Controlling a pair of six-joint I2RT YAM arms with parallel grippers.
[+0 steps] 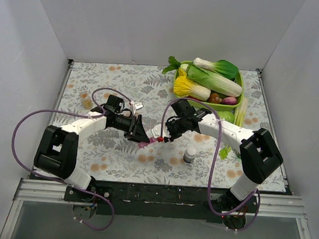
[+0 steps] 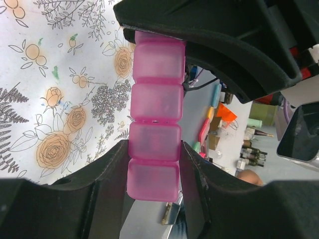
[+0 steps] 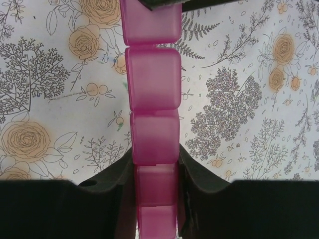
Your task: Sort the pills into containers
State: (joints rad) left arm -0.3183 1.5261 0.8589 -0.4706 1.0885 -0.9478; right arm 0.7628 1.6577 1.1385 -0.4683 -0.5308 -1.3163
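The containers (image 1: pixel 148 142) are a translucent pink strip of lidded compartments, held between the two arms just above the flowered table near its middle. My left gripper (image 1: pixel 140 134) is opening around one end of the strip (image 2: pixel 155 104), its fingers (image 2: pixel 107 172) at both long sides. My right gripper (image 1: pixel 165 134) is shut on the other end (image 3: pixel 153 79), with its pads tight on the sides. In the left wrist view the right arm's black fingers (image 2: pixel 219 45) cover the strip's far end. The lids look closed. No pills are in view.
A small white-capped bottle (image 1: pixel 190 153) stands just right of the strip. A green tray (image 1: pixel 240 87) of vegetables fills the back right corner. A small yellowish jar (image 1: pixel 86 99) sits at the left. White walls enclose the table on three sides.
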